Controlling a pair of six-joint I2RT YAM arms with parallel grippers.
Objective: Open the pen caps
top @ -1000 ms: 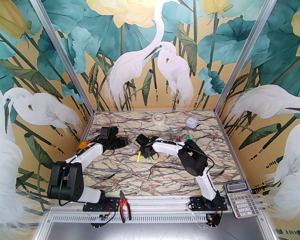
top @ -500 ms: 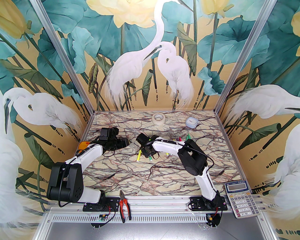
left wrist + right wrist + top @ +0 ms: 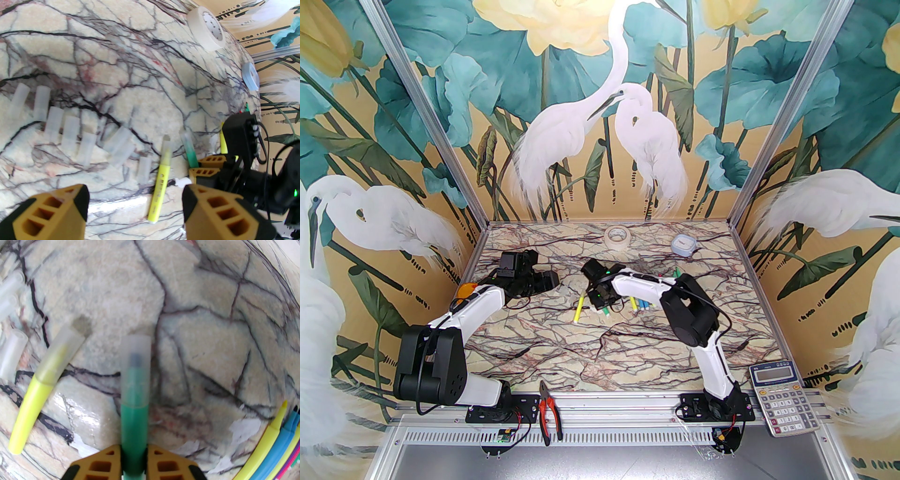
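Observation:
My right gripper (image 3: 134,448) is shut on a green marker (image 3: 134,408) that points away from the camera, its pale translucent cap (image 3: 136,361) on the far end. To its left a yellow marker (image 3: 28,413) lies on the table with its cap (image 3: 59,352) on. In the top view the right gripper (image 3: 602,307) sits mid-table beside the yellow marker (image 3: 578,309). My left gripper (image 3: 134,204) hovers open and holds nothing. Ahead of it lie several loose pen caps (image 3: 70,131) in a rough row, then the yellow marker (image 3: 160,182) and the held green marker (image 3: 191,152).
Several uncapped markers (image 3: 642,304) lie right of the right gripper, a few more (image 3: 670,274) behind the arm. A tape roll (image 3: 618,236) and a small round container (image 3: 683,244) stand at the back. Red-handled pliers (image 3: 547,412) and a calculator (image 3: 783,396) rest on the near rail.
The right arm has shifted a little right and back, uncovering the row of uncapped markers, and its jaws have tightened on the green marker. The left arm has barely moved.

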